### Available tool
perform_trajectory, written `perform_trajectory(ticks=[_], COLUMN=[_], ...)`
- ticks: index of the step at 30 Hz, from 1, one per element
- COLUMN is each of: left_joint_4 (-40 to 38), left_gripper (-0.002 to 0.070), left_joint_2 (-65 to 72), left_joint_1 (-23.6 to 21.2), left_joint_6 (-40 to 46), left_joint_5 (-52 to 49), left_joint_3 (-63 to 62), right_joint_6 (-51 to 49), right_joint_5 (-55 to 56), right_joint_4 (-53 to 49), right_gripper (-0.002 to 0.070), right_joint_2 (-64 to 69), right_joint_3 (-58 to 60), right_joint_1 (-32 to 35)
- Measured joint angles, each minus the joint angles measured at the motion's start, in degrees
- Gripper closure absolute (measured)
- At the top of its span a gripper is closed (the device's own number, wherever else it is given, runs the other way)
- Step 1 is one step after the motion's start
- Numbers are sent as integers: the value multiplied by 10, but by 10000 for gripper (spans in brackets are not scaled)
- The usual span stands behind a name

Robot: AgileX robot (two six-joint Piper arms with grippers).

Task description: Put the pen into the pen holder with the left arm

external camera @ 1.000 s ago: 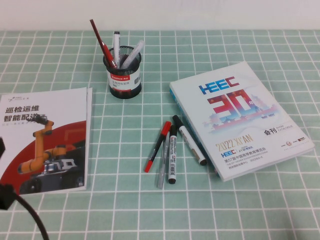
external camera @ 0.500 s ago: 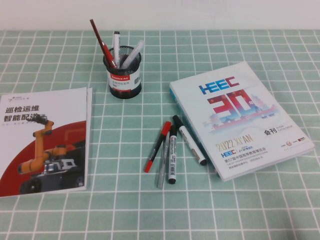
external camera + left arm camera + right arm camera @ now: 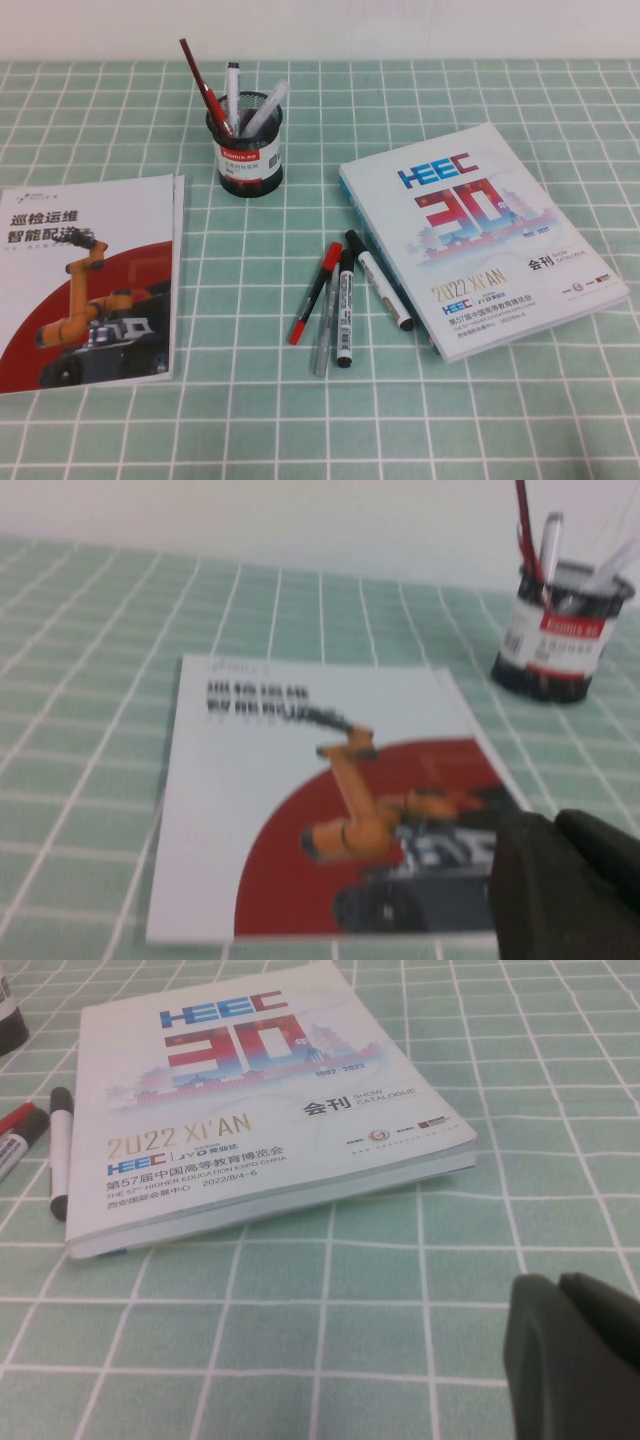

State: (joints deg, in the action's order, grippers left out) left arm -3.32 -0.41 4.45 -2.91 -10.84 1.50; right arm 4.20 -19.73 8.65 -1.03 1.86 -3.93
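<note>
The pen (image 3: 203,85) is standing in the pen holder (image 3: 248,150), leaning toward eleven o'clock with its upper end sticking well above the rim, so by the look of things the task is already sitting finished. Judging by its build, it is a very thin, stiff, light stick that is probably smooth and inclined to roll or pivot in a grip; if it needed taking again, the best hold would be across the exposed shaft a little above the rim, lifting along its lean so the cup is not tipped. Sharing the cup with it are a shorter red pen and two pale markers (image 3: 233,95), crowding the opening. The holder itself is a light wire-mesh cup, easy to knock over. On the green checked desk (image 3: 500,420), toward five o'clock from the holder, more pens (image 3: 340,300) are lying loose side by side: a red one, a clear one and black-capped markers, just beside the edge of a thick catalogue (image 3: 480,235). At seven o'clock from the holder a brochure (image 3: 85,280) with a robot-arm picture is lying flat. The left pincer (image 3: 565,885) is hanging short of the near edge of that brochure, well apart from the holder, with its fingers together and nothing between them. The right pincer (image 3: 575,1355) is hovering low over bare desk near the catalogue's corner; its fingers are together.
</note>
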Motion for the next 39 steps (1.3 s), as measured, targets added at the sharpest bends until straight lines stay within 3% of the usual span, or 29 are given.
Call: perform_trajectory(ticks=[9, 39], left_joint_4=[15, 36], left_gripper=[677, 677], left_joint_2=[0, -1], left_joint_1=[0, 0], left_joint_6=[0, 0], left_joint_5=[-98, -107], left_joint_3=[0, -2], right_joint_6=[0, 0], right_joint_5=[0, 0], right_joint_4=[0, 0], right_gripper=[696, 696], right_joint_2=[0, 0], right_joint_3=[0, 0], right_joint_1=[0, 0])
